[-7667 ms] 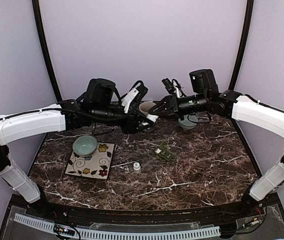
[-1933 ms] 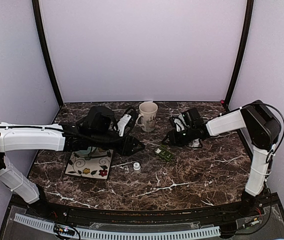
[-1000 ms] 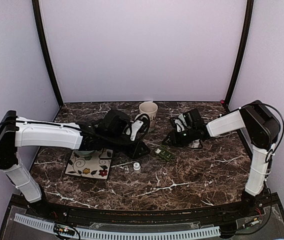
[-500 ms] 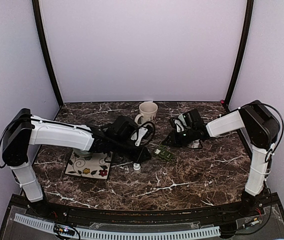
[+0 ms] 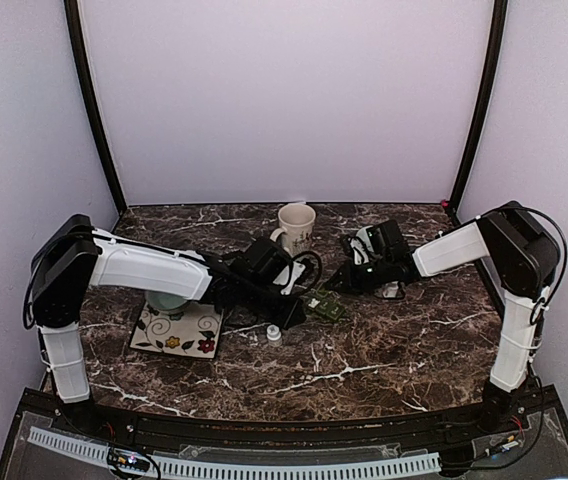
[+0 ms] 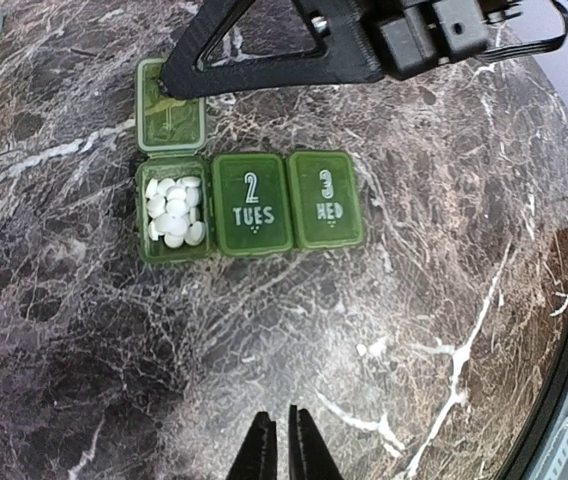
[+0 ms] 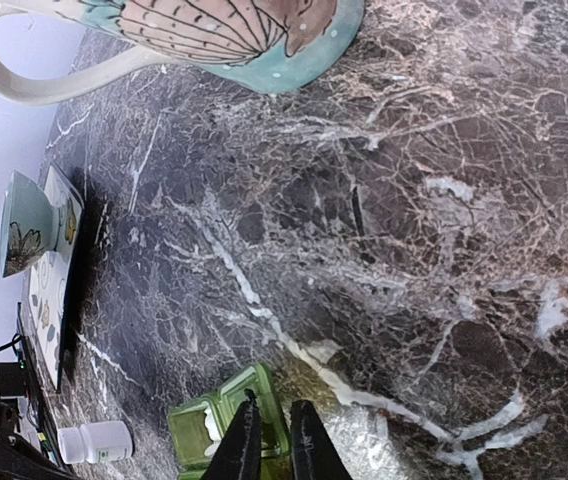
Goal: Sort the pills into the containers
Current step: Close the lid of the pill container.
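The dark green pill box (image 6: 249, 200) lies on the marble table, and it also shows in the top view (image 5: 330, 306). Its first compartment is open and holds several white pills (image 6: 172, 212). The compartments marked "2 TUES" (image 6: 252, 203) and "3 WED" (image 6: 325, 199) are closed. My right gripper (image 7: 269, 428) comes in low from the right (image 5: 341, 284), and its tips close on the open lid (image 6: 169, 120). My left gripper (image 6: 277, 440) hovers over bare marble just short of the box, its fingers nearly together and empty. In the top view, my left gripper (image 5: 294, 312) is left of the box.
A small white pill bottle (image 5: 274, 335) stands just left of the box and shows in the right wrist view (image 7: 94, 440). A cream mug (image 5: 296, 228) stands at the back. A teal bowl (image 7: 24, 235) sits on a flowered plate (image 5: 179, 332) at the left.
My left arm has come down almost straight to beside the pill box. My right arm lowered earlier and has held still for two seconds.
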`<state>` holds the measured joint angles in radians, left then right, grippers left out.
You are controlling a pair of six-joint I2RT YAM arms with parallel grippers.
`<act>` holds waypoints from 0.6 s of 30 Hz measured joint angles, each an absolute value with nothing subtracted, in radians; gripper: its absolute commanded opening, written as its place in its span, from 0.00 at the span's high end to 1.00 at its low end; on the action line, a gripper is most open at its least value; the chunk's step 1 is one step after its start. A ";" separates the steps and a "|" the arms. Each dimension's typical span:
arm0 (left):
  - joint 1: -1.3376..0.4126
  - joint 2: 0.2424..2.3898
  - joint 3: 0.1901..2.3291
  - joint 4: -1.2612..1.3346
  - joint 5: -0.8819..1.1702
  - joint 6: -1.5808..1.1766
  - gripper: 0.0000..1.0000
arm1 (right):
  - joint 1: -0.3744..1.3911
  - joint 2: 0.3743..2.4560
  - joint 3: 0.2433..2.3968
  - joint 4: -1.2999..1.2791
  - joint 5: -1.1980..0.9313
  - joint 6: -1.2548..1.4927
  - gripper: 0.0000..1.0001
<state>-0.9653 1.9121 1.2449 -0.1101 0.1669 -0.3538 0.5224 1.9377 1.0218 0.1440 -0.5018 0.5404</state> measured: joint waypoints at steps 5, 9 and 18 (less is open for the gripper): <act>-0.965 1.968 1.304 -0.144 0.153 -0.356 0.95 | 0.522 1.937 1.013 0.170 -0.501 0.564 0.92; -0.965 2.004 1.338 -0.175 0.138 -0.360 0.95 | 0.522 1.936 1.004 0.187 -0.496 0.583 0.92; -0.965 2.056 1.402 -0.223 0.099 -0.364 0.95 | 0.527 1.935 0.976 0.194 -0.467 0.608 0.92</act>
<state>-0.9653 2.0563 1.4017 -0.2234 0.0986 -0.3645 0.5270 1.9354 0.9764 0.1944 -0.4667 0.6083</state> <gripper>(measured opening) 0.050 0.080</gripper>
